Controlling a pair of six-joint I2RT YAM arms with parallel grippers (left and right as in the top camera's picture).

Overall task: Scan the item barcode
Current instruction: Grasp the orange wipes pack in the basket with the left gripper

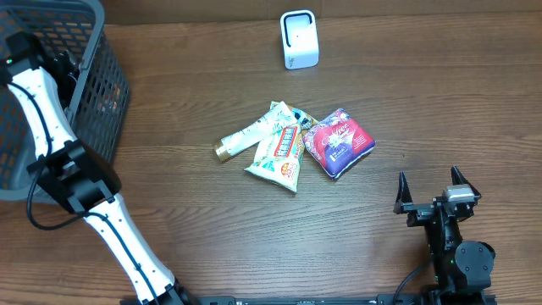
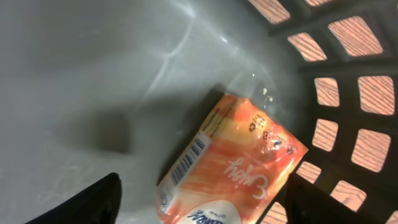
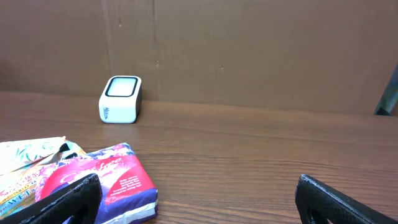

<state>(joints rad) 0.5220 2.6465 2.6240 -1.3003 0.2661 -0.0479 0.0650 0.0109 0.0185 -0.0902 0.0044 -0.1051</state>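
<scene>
Left arm [image 1: 52, 127] reaches into the grey basket [image 1: 106, 85] at 10 o'clock on the table [image 1: 212, 237]. Left fingers [image 2: 93, 200] stand apart, gripping nothing. The orange packet [image 2: 230, 168] lies flat on the basket floor between them, barcode [image 2: 188, 163] face up, close to the mesh wall. Right fingers [image 3: 68, 199] spread wide, nothing between them, at 4 o'clock. White scanner [image 1: 299, 39] at 12 o'clock. Tube [image 1: 246, 137], pouch [image 1: 279, 157] and purple pack [image 1: 339, 142] heaped at centre, touching.
</scene>
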